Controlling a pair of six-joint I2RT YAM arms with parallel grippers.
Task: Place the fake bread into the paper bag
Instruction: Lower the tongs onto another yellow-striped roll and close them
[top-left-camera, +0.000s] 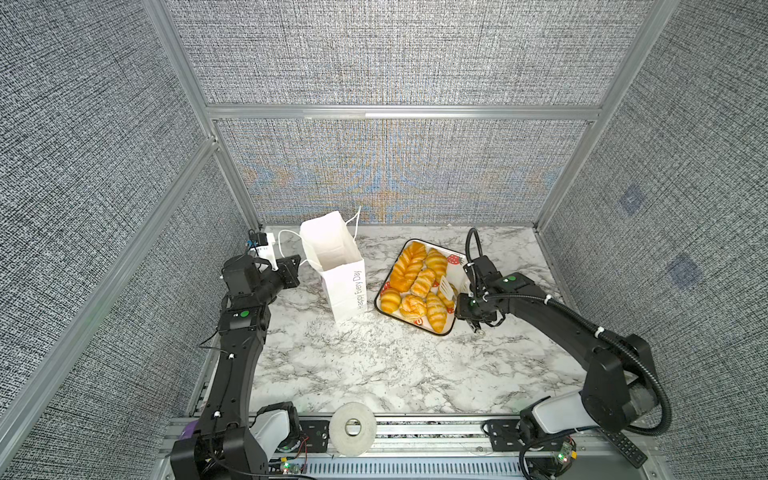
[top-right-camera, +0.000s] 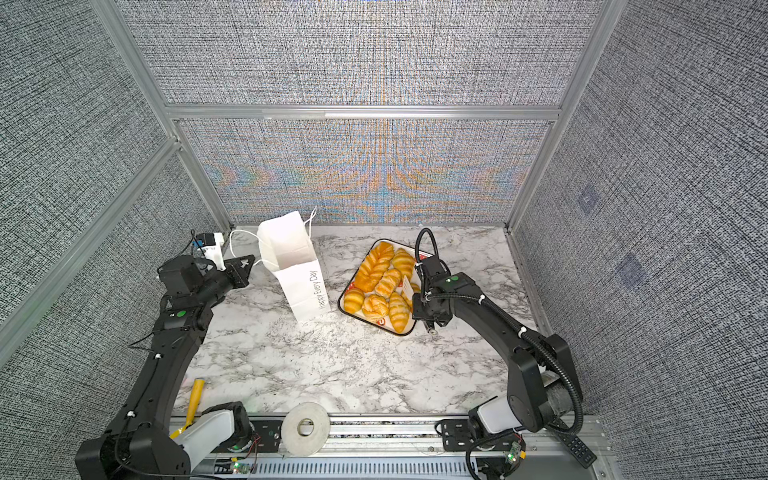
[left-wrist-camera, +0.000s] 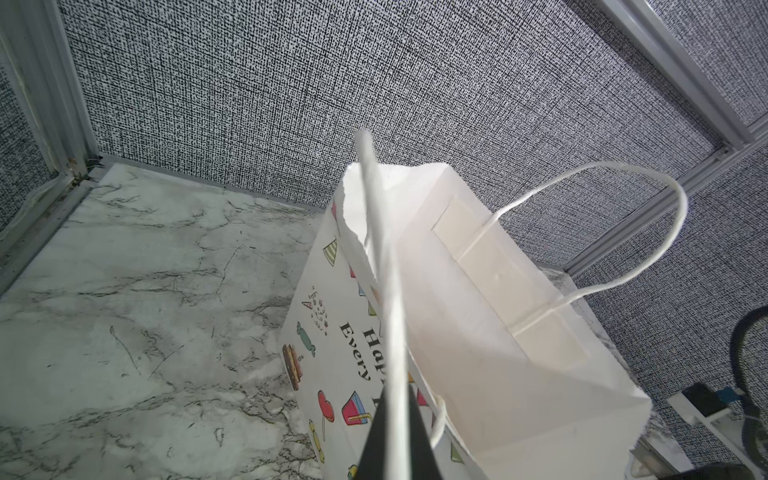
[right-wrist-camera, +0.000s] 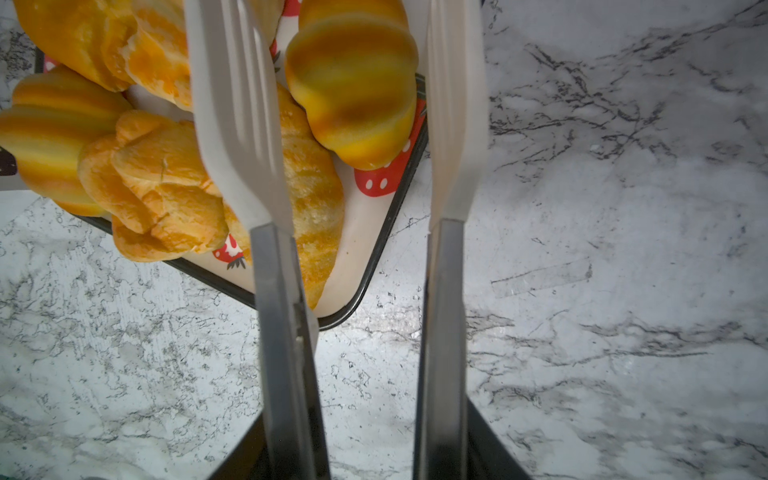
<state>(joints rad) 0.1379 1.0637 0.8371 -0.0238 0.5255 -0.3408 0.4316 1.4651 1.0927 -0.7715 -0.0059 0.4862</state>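
The white paper bag (top-left-camera: 340, 274) (top-right-camera: 297, 276) stands open at the back left of the marble table. My left gripper (top-left-camera: 296, 266) (top-right-camera: 245, 266) (left-wrist-camera: 392, 440) is shut on its near cord handle (left-wrist-camera: 380, 249), which curves loosely to the bag's rim. Several pieces of fake bread (top-left-camera: 419, 282) (top-right-camera: 382, 282) lie on the strawberry-print tray (top-left-camera: 440, 332) (right-wrist-camera: 357, 232). My right gripper (top-left-camera: 459, 301) (top-right-camera: 415, 303) (right-wrist-camera: 365, 415) holds white-tipped tongs (top-left-camera: 445, 286) (right-wrist-camera: 241, 124) by their metal arms. The tong tips stand apart on either side of a striped roll (right-wrist-camera: 353, 83) at the tray's near right corner.
A grey tape roll (top-left-camera: 352, 428) (top-right-camera: 305, 428) sits at the front edge. A yellow scoop handle (top-right-camera: 195, 399) shows beside the left arm's base. A black remote (top-left-camera: 623, 446) lies at the front right. Fabric walls enclose three sides.
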